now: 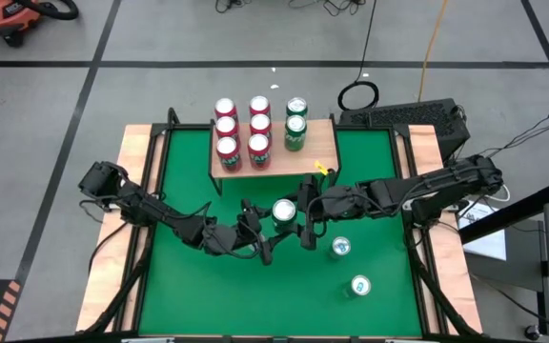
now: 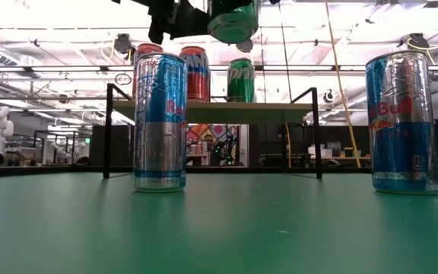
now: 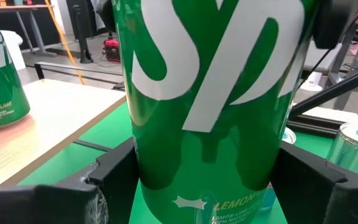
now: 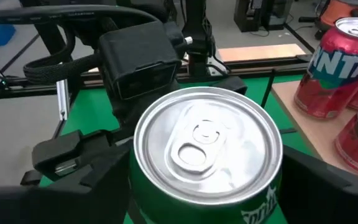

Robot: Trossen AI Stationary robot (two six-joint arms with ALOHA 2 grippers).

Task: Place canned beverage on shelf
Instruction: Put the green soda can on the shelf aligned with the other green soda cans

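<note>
A green Sprite can [image 1: 284,211] hangs upright in the air in front of the shelf [image 1: 308,160], between both grippers. In the low view the can [image 2: 234,19] is above the height of the shelf board [image 2: 211,110]. My left gripper [image 1: 271,229] comes from the table's left, my right gripper [image 1: 299,215] from its right. Both are shut on the can. On the light-wood shelf stand several red Fanta cans [image 1: 227,129] and two green cans [image 1: 295,126]. My left gripper pinches the can's lower side wall [image 3: 151,168] between its two fingers [image 3: 114,177], coming about level from the table's left. The can stands upright, lifted clear of the table. My right gripper has its fingers [image 4: 98,165] against opposite sides of the can's upper wall [image 4: 140,196], just below the rim. It comes slanting down from the table's right. The can's top [image 4: 207,143] faces up.
Two silver-and-blue cans stand upright on the green table [image 1: 189,181] at the near right, one [image 1: 340,248] close to the grippers and one [image 1: 360,285] nearer the front edge. A small yellow thing [image 1: 322,169] on my right gripper shows over the shelf's near right corner.
</note>
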